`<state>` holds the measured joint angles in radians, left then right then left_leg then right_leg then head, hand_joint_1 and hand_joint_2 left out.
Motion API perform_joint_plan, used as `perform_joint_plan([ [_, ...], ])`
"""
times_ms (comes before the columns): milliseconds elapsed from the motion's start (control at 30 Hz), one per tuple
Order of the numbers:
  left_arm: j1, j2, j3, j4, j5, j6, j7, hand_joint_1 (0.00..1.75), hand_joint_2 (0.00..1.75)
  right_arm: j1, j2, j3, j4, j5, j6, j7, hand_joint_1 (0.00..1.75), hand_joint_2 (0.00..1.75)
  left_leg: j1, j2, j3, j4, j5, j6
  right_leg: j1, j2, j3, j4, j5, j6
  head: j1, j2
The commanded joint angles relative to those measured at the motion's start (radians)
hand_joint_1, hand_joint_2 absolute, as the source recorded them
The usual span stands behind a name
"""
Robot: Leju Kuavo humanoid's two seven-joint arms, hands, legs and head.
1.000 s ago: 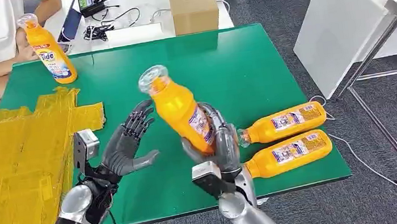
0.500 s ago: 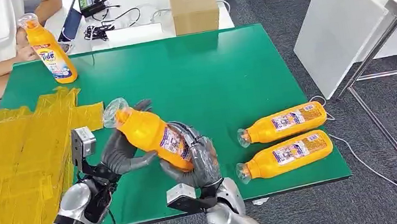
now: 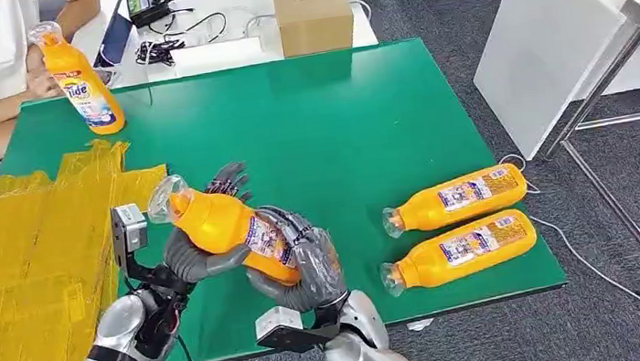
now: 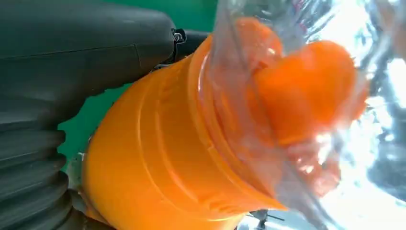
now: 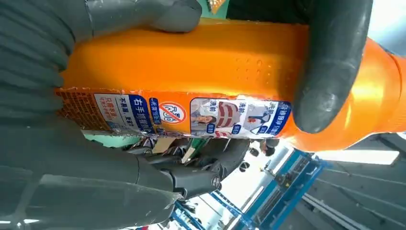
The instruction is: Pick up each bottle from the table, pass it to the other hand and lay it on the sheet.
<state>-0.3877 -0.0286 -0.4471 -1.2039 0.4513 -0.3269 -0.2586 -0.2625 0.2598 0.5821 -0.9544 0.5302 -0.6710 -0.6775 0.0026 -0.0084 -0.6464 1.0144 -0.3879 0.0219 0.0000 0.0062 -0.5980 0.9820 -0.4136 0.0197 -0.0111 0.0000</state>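
Right hand [image 3: 302, 270] grips the orange bottle [image 3: 225, 226] by its base, cap tilted toward ten o'clock. Left hand [image 3: 204, 241], fingers spread, cradles the bottle's neck end from behind.

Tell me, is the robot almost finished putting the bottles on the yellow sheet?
Not nearly. The yellow sheet has no bottle on it. The right hand grips one bottle, tipped against the left hand, mid-handover. Two bottles lie on the green table, and a fourth bottle stands at its far left corner.
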Motion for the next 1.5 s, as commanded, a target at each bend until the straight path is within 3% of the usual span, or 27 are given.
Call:
perform_joint_plan([
  [33,-0.058,-0.010,0.020,0.071,0.020,0.004,-0.001,0.00,1.75,-0.039,-0.017,0.057,0.083,-0.008,-0.027,-0.003,1.75,1.75,0.001,0.000,0.005,0.000,-0.002,-0.001,0.001,-0.001,0.006,-0.001,-0.002,0.000,0.000,0.000],
  [67,-0.055,-0.014,0.028,0.068,0.027,0.012,-0.002,0.02,1.75,-0.039,-0.017,0.058,0.081,-0.008,-0.027,-0.005,1.75,1.75,0.000,0.000,0.003,0.000,-0.001,-0.001,0.000,-0.001,0.004,-0.001,-0.001,0.000,0.000,0.000],
  [100,-0.053,-0.018,0.035,0.067,0.033,0.018,-0.005,1.55,1.75,-0.039,-0.017,0.059,0.081,-0.009,-0.027,-0.004,1.75,1.75,0.001,0.000,0.005,0.000,-0.002,-0.001,0.001,-0.001,0.005,-0.001,-0.002,0.000,0.000,0.000],
  [133,-0.046,-0.025,0.046,0.055,0.042,0.028,-0.013,1.75,1.75,-0.040,-0.019,0.064,0.081,-0.015,-0.027,-0.002,1.75,1.75,0.001,0.000,0.006,0.000,-0.002,-0.001,0.001,-0.002,0.007,-0.001,-0.002,0.000,0.000,0.000],
  [600,-0.046,-0.036,0.066,0.062,0.087,0.069,0.000,1.75,1.75,-0.060,-0.031,0.094,0.079,-0.100,-0.022,0.010,1.75,1.75,0.001,0.000,0.002,0.000,-0.001,-0.001,0.001,-0.001,0.003,-0.001,-0.001,0.000,0.000,0.000],
  [767,-0.026,-0.047,0.106,0.045,0.142,0.110,0.006,1.75,1.75,-0.041,-0.046,0.097,-0.005,-0.168,-0.005,0.010,1.75,1.75,0.000,0.000,0.003,0.000,-0.001,-0.001,0.001,-0.001,0.003,-0.001,-0.001,0.000,0.000,0.000],
  [800,-0.018,-0.046,0.119,0.034,0.152,0.127,0.008,1.75,1.75,-0.030,-0.056,0.103,-0.054,-0.180,0.001,0.015,0.23,1.75,0.001,0.000,0.003,0.000,-0.001,-0.001,0.001,-0.001,0.003,-0.001,-0.001,0.000,0.000,0.000],
  [833,-0.014,-0.045,0.127,0.029,0.157,0.136,0.009,1.75,1.75,-0.022,-0.064,0.106,-0.093,-0.187,0.005,0.022,0.00,1.75,0.000,0.000,0.002,0.000,-0.001,-0.001,0.001,-0.001,0.003,-0.001,-0.001,0.000,0.000,0.000],
  [1067,0.002,-0.043,0.167,0.012,0.189,0.185,0.006,1.75,1.75,0.034,-0.101,0.106,-0.283,-0.186,0.022,0.062,0.00,1.75,0.000,-0.001,0.003,0.000,-0.001,-0.001,0.000,-0.002,0.003,-0.001,-0.002,0.000,0.000,0.000],
  [1167,0.006,-0.039,0.205,-0.009,0.176,0.247,-0.014,1.75,1.75,0.070,-0.146,0.092,-0.459,-0.164,0.030,0.101,0.00,1.75,0.000,0.000,0.001,0.000,-0.001,0.000,0.000,0.000,0.001,0.000,-0.001,0.000,0.000,0.000],
  [1500,0.004,-0.039,0.209,-0.011,0.161,0.265,-0.017,1.75,1.75,0.073,-0.146,0.086,-0.470,-0.157,0.034,0.112,0.00,1.75,0.000,0.000,0.003,0.000,-0.002,-0.001,0.000,0.000,0.003,-0.001,-0.002,0.000,0.000,0.000],
])
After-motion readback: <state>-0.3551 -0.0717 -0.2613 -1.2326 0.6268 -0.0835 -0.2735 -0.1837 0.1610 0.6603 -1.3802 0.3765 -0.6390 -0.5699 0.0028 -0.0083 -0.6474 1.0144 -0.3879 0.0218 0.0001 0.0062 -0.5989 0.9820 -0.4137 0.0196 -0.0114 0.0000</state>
